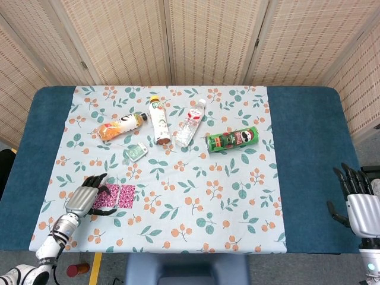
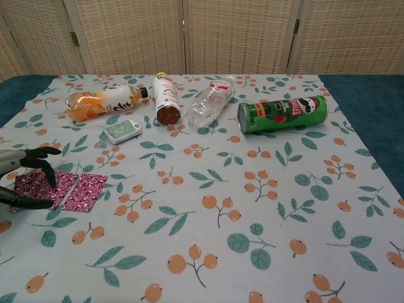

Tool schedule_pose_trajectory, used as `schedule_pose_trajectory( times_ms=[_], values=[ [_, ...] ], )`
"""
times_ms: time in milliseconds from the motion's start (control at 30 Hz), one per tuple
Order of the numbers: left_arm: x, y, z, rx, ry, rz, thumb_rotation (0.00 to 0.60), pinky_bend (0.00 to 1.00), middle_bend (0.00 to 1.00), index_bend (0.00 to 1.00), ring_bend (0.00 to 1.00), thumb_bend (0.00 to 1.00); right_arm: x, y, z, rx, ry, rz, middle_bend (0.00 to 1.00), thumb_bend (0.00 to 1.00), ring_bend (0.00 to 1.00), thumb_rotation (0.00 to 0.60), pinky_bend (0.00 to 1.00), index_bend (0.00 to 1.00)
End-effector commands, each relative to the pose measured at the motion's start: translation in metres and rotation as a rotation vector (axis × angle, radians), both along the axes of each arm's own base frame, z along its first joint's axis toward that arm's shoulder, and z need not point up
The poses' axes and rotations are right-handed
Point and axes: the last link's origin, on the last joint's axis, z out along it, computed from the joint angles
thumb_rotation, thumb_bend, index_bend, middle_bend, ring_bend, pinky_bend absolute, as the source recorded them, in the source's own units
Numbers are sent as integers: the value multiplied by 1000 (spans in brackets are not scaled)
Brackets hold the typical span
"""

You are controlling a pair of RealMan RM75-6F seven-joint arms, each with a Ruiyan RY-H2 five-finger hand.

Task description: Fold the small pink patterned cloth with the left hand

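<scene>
The small pink patterned cloth [image 1: 120, 195] [image 2: 84, 191] lies spread flat near the table's front left, with a crease down its middle. My left hand [image 1: 82, 199] [image 2: 23, 179] arches over the cloth's left half, fingers apart. One fingertip touches the cloth and the thumb lies along its near edge. Nothing is lifted off the table. My right hand [image 1: 360, 205] hangs open beyond the table's right front corner, seen only in the head view.
At the back of the floral tablecloth [image 1: 196, 208] lie an orange juice bottle [image 1: 122, 126] [image 2: 104, 101], a yellow-capped bottle [image 1: 158, 120] [image 2: 165, 98], a clear water bottle [image 1: 190, 123] [image 2: 211, 101] and a green chip can [image 1: 233, 139] [image 2: 283, 113]. A small white-green pack [image 1: 137, 152] [image 2: 123, 130] is behind the cloth.
</scene>
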Motion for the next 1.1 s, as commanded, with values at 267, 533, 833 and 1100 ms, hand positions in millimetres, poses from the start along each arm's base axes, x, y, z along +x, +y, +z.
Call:
schedule_pose_trajectory(
  times_ms=[267, 533, 833, 1100],
  values=[
    [-11, -5, 7, 6, 19, 35, 304, 0, 0, 399, 0, 160, 0, -2, -1, 3, 0, 1, 0, 418, 0, 600, 0, 0],
    [-23, -7, 18, 24, 31, 71, 301, 0, 0, 400, 0, 160, 0, -2, -1, 4, -2, 1, 0, 418, 0, 600, 0, 0],
    [-27, -12, 25, 28, 50, 78, 303, 0, 0, 403, 0, 161, 0, -1, 0, -1, -2, 5, 0, 417, 0, 600, 0, 0],
    [-18, -12, 26, 50, 24, 60, 302, 0, 0, 403, 0, 161, 0, -1, 0, 0, -5, 4, 0, 417, 0, 600, 0, 0]
  ],
)
